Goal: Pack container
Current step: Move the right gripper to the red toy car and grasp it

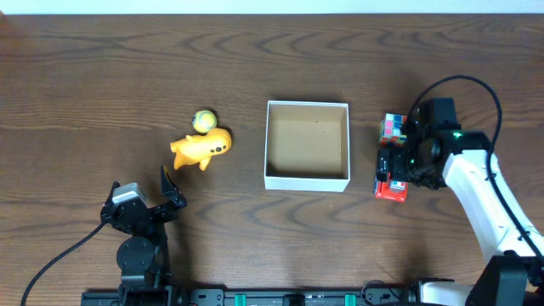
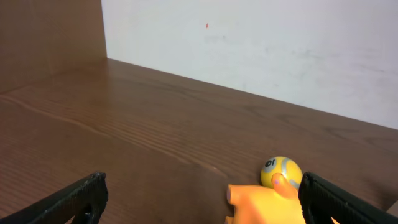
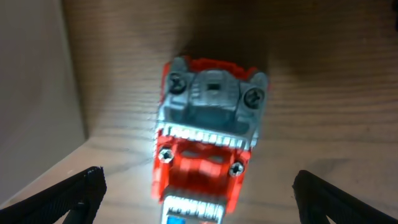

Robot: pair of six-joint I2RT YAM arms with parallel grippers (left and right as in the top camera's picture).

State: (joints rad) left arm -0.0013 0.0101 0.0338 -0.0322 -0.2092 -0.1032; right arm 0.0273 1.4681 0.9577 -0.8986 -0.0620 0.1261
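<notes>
The container (image 1: 306,180), a square white-walled box with a brown inside, sits mid-table and holds nothing. My right gripper (image 1: 401,163) is open and hangs over a red and grey toy truck (image 1: 391,189) just right of the box. In the right wrist view the fingers (image 3: 202,200) straddle the truck (image 3: 208,137) without touching it. My left gripper (image 1: 168,189) is open and empty near the front left. A yellow animal toy (image 1: 202,148) and a small yellow ball (image 1: 203,121) lie beyond it, left of the box. Both show in the left wrist view, the toy (image 2: 267,205) and the ball (image 2: 281,172), ahead of the fingers (image 2: 202,204).
A multicoloured cube (image 1: 392,127) lies right of the box, just behind the truck. The box's outer wall (image 3: 31,93) fills the left of the right wrist view. A pale wall (image 2: 261,50) stands behind the table's far edge.
</notes>
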